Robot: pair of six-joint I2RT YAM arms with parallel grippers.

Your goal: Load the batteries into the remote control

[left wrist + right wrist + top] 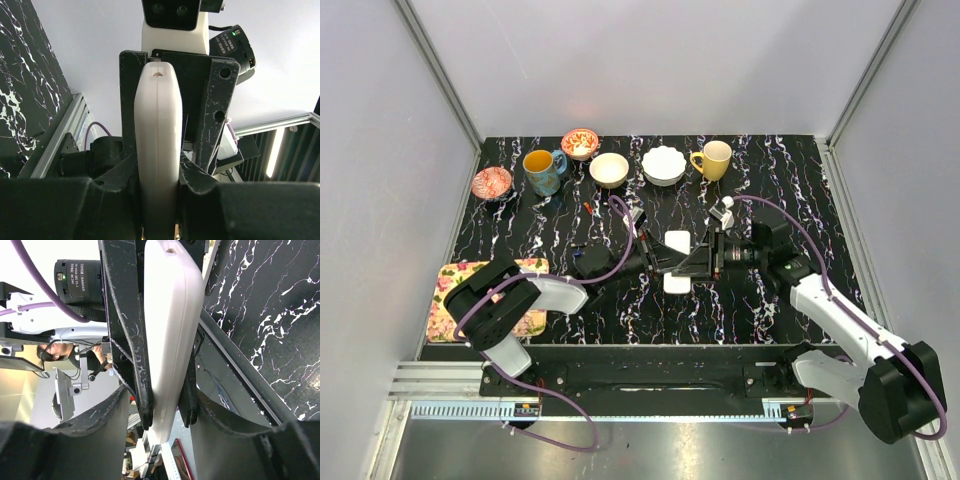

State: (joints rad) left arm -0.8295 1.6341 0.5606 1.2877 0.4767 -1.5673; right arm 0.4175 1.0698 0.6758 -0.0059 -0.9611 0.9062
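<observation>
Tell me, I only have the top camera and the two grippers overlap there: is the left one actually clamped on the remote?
Observer: Yes. The left wrist view shows the left gripper pinching the remote control by its two flat faces.
Operator: And the right gripper?
Observer: Its own wrist view shows the jaws apart, wider than the remote.
Operator: Any detail on the remote's edge?
Observer: A seam runs along the narrow edge, with a small notch near the far end.
</observation>
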